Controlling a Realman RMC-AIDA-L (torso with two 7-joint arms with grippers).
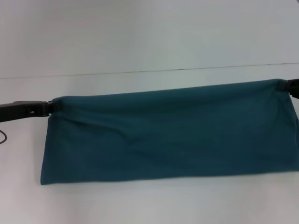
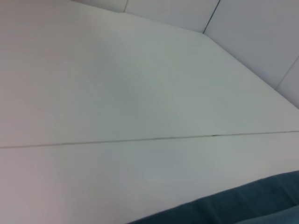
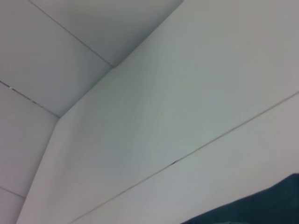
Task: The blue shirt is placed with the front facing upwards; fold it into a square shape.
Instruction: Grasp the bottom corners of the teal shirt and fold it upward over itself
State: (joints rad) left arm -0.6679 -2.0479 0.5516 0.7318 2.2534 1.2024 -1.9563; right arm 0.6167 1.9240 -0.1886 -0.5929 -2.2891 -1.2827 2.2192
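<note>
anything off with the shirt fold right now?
Mostly tidy. The blue shirt is a wide band, not square, pinched at both far corners by the left gripper and right gripper; far edge runs slanted.

left pincer [image 1: 50, 107]: extended, clamped, far left | right pincer [image 1: 286, 86]: clamped, far right edge

The blue shirt [image 1: 173, 135] is soft matt cloth, plain teal with shallow creases near its left end. Beneath it the bench [image 1: 140, 42] looks smooth, white and matt, one thin dark seam crossing just beyond the shirt. Both grippers' housings look like matt black plastic.
</note>
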